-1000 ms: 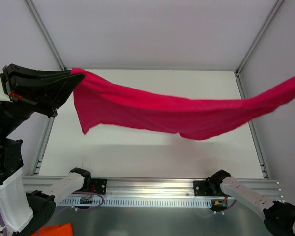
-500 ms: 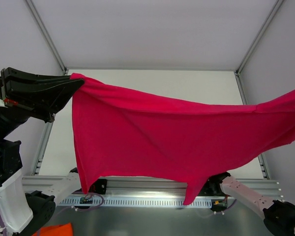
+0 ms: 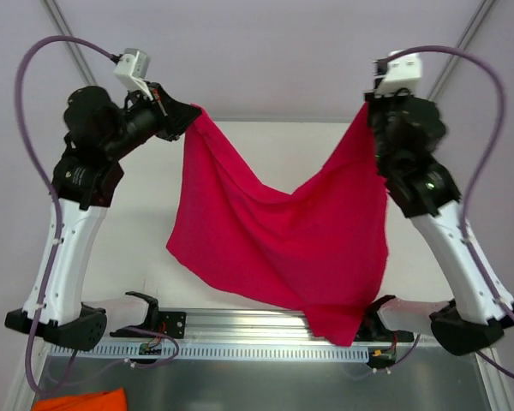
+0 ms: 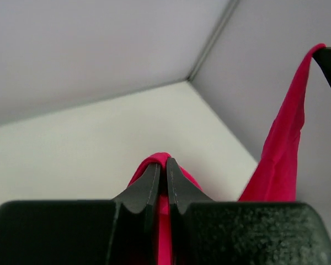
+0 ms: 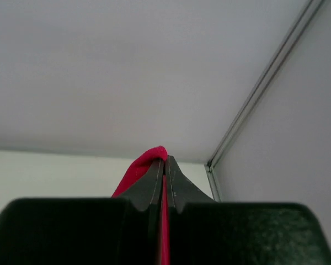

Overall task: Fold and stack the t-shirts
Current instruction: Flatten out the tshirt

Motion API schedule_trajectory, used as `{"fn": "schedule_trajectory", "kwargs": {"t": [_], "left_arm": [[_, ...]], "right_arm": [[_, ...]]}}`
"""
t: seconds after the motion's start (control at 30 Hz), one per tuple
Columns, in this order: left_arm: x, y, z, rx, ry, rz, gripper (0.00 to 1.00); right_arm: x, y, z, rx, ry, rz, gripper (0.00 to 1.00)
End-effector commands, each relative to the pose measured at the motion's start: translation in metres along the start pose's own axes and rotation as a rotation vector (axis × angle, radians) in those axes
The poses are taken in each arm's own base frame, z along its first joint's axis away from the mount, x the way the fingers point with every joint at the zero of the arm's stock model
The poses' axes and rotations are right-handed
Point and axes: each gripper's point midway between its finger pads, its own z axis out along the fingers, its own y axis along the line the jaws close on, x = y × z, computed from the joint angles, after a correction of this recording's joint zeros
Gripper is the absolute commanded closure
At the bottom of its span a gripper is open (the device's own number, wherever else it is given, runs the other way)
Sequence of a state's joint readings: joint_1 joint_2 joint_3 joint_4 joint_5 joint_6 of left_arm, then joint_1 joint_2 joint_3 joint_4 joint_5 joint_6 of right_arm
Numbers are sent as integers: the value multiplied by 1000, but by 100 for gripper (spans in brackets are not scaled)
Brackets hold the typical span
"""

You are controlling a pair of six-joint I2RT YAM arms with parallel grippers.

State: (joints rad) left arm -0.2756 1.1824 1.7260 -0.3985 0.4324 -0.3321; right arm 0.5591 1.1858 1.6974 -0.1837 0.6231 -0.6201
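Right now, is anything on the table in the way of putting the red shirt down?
Nothing visible is. The left gripper and right gripper hold the t-shirt up over the table. Its bare parts show nothing, though the cloth hides some.

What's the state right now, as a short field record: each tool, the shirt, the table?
left tool: shut on one top edge of the t-shirt, raised high
right tool: shut on the opposite top edge, raised high
t-shirt: crimson, unfolded, hanging between both tools, sagging in the middle
lowest corner: in front of the near rail in the top view; contact cannot be told
table: white, nothing else seen on it
fold: not yet done
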Motion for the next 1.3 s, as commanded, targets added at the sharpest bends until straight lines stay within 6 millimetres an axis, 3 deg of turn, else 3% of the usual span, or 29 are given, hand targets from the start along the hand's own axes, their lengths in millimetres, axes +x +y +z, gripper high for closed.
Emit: {"fn": "schedule_trajectory", "kwargs": {"t": [0.0, 0.03, 0.1, 0.13, 0.2, 0.3, 0.33, 0.37, 0.43, 0.47, 0.57, 0.93, 0.97, 1.0, 1.07, 1.13, 1.27], "left_arm": [[10, 49, 5, -234, 16, 44, 100], [20, 79, 9, -364, 31, 37, 100], [32, 103, 10, -467, 47, 43, 100], [43, 126, 9, -573, 58, 34, 100], [48, 143, 9, -648, 44, 26, 100], [68, 164, 14, -721, 86, 17, 100], [77, 174, 19, -756, 108, 1, 100], [81, 178, 20, -771, 127, 4, 54], [90, 182, 25, -776, 147, -7, 14], [92, 183, 25, -777, 146, -7, 1], [99, 186, 26, -783, 158, -16, 1], [101, 171, 28, -712, 155, -51, 1], [103, 170, 28, -704, 160, -56, 1], [109, 170, 29, -696, 172, -71, 1], [123, 161, 34, -640, 217, -104, 1], [150, 161, 34, -640, 288, -172, 1], [204, 160, 25, -668, 443, -295, 1]], "right_arm": [[58, 18, 21, 39, 125, 13, 99], [72, 18, 27, 77, 153, -4, 99], [105, 16, 42, 189, 212, -51, 99], [113, 7, 46, 266, 230, -58, 99], [134, 10, 59, 315, 258, -120, 99], [147, 6, 75, 407, 277, -179, 99], [147, 2, 78, 446, 278, -179, 79], [157, 8, 85, 439, 299, -203, 53], [155, 2, 88, 477, 290, -212, 23], [156, 1, 89, 480, 289, -221, 15], [154, -1, 89, 490, 283, -241, 7], [142, -11, 65, 422, 298, -201, 9], [130, -12, 61, 404, 279, -119, 9], [144, -4, 51, 313, 360, -151, 9], [141, 7, 34, 184, 403, -64, 12], [150, 33, 11, -19, 490, 1, 18], [148, 44, -37, -196, 624, 70, 25]]}}
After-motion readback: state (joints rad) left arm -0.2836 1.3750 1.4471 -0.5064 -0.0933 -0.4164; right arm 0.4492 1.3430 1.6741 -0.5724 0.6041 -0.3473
